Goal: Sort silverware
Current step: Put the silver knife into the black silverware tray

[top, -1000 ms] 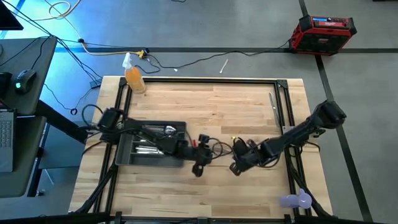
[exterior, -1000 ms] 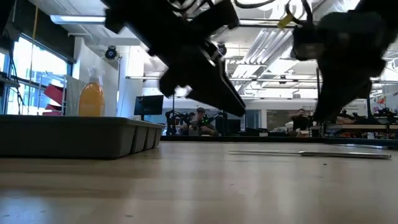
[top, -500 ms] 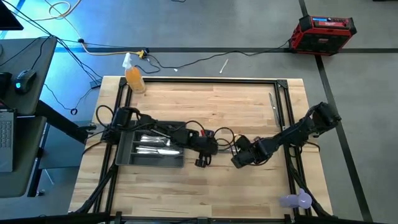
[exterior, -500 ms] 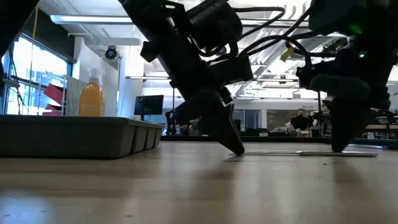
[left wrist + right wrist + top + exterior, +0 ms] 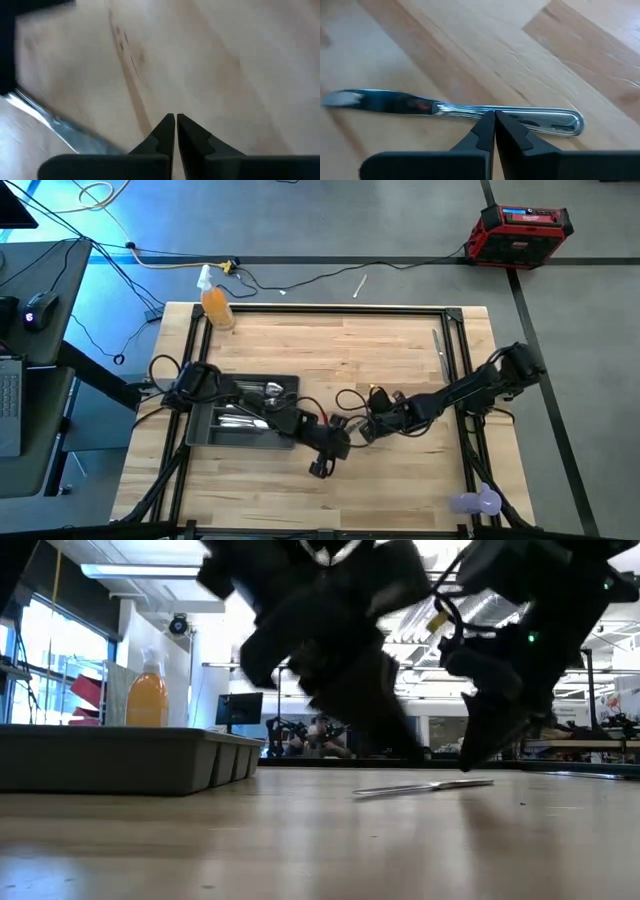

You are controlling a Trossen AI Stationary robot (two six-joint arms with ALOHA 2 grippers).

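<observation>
Both end effectors sit low over the middle of the wooden counter (image 5: 380, 350), and each has its fingers pressed together with nothing between them: the left end effector (image 5: 175, 118) shows bare wood past its tips and only a blurred sliver of blade off to one side, while the right end effector (image 5: 494, 116) has its closed tips right at the handle of a table knife (image 5: 455, 109) that lies flat on the boards, not gripped. In the low view that knife (image 5: 425, 786) rests on the counter between the two dark arms. More silverware (image 5: 240, 408) already lies in the dark grey compartmented tray (image 5: 202, 437) at the left side of the counter, and another thin piece (image 5: 438, 340) lies apart near the far right edge. The step in hand looks like getting the loose knife picked up, and closed fingers cannot do that; my judgement is that one end effector should part its fingers, straddle the handle across its narrow width and come down squarely, since a flat, slick blade on smooth wood will skate away from a glancing touch. With both arms crowded so near each other, only one should work the knife while the other backs off. An orange-filled spray bottle (image 5: 215, 302) stands at the far left corner; beyond the counter are grey floor, trailing cables, a red case (image 5: 521, 230) and a long lit workshop.
</observation>
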